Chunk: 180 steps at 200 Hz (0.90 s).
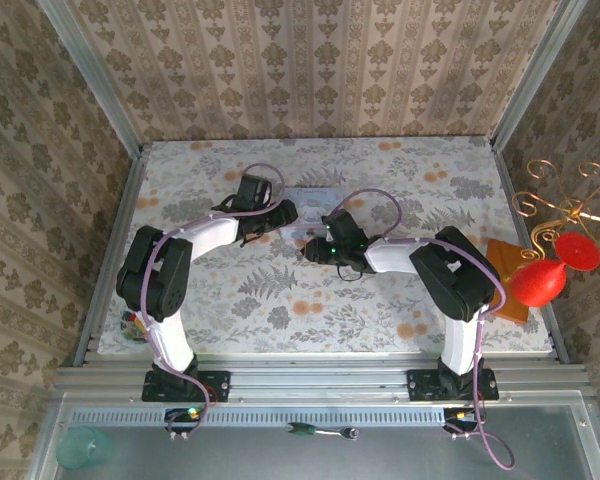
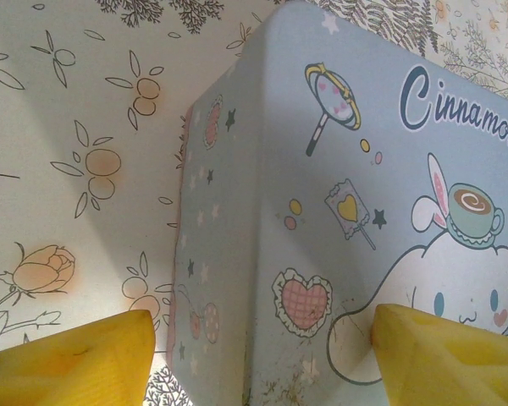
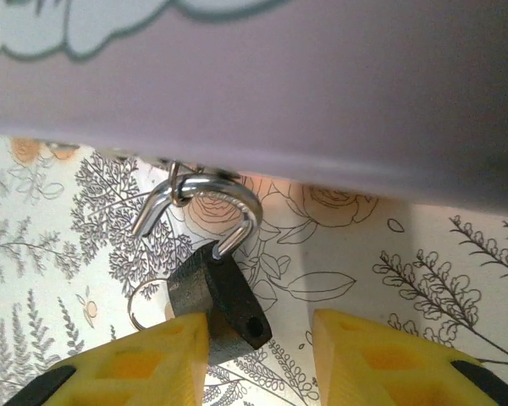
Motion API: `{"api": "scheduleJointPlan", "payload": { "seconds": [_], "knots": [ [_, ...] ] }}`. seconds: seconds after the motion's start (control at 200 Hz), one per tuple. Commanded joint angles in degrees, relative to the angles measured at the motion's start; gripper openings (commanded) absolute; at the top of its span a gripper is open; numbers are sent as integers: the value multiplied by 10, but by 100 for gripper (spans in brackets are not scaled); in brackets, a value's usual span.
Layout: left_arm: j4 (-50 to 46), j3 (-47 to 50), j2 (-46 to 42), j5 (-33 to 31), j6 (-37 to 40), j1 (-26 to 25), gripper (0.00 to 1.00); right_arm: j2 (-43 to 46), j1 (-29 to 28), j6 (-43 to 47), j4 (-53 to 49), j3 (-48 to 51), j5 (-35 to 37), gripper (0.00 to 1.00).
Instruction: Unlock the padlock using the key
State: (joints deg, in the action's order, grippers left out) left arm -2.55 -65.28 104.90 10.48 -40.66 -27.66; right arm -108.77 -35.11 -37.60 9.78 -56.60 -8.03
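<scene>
Top view: your left gripper [image 1: 282, 215] and right gripper [image 1: 314, 248] meet at the tin [image 1: 316, 192].
Left wrist: fingers [image 2: 68, 364] spread astride the tin's corner, no clamp evident.
Right wrist: jaws parted, one finger [image 3: 144, 364] touching the padlock [image 3: 216, 296], which is black and hangs from the tin's hasp [image 3: 176, 182]. One shackle [image 3: 229, 203] end looks free, so unlocking seems nearly done. Next, check that it swings clear.

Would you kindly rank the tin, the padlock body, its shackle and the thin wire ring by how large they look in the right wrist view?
1. tin, cropped and close to the camera, so its lead is exaggerated.
2. padlock body and shackle: about alike, left unranked.
3. wire ring.
</scene>
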Motion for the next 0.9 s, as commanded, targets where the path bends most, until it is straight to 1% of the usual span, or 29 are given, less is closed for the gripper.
{"api": "scheduleJointPlan", "payload": {
  "seconds": [0.0,0.165,0.365,0.63,0.805,0.895],
  "knots": [
    [-22,19,12,-7,8,-6,69,-21,-12,18,-55,-10,0,40],
    [-13,32,6,-7,0,-9,69,-12,-15,21,-64,-12,20,42],
    [-23,38,1,-20,-5,-15,68,-38,-20,27,-79,-41,13,43],
    [-17,59,-8,-27,-10,-15,68,-67,-29,32,-131,-85,43,42],
    [-16,64,-12,-31,-10,-17,68,-74,-29,32,-140,-92,46,37],
    [-22,65,-10,-34,-7,-20,68,-68,-27,33,-143,-88,50,32]
  ]
}}
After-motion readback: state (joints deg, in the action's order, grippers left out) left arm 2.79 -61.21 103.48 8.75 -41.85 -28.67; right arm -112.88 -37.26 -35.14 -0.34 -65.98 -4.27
